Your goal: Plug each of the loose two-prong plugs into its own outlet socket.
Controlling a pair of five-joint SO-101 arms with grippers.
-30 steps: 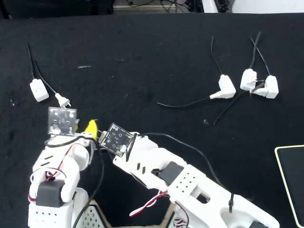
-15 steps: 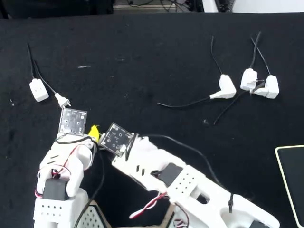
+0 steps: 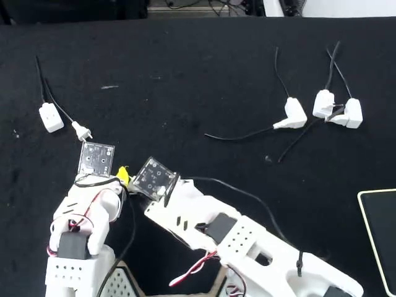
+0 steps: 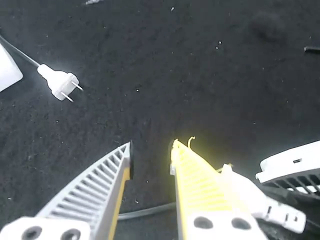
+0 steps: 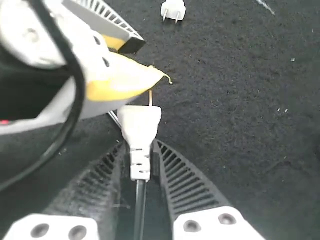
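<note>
Clamping a two-prong plug (image 5: 140, 131), the right gripper (image 5: 139, 146) sits well away from the lone outlet socket (image 3: 51, 117), beside the parted, empty left gripper (image 4: 151, 146); carrying it there and aligning prongs seems next.

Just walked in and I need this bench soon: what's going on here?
The right gripper holds a white two-prong plug between its fingers, low over the black table and close beside the left gripper, which is open and empty. A second loose plug lies near a white socket on the left arm's side. The held plug is not in any socket yet.
</note>
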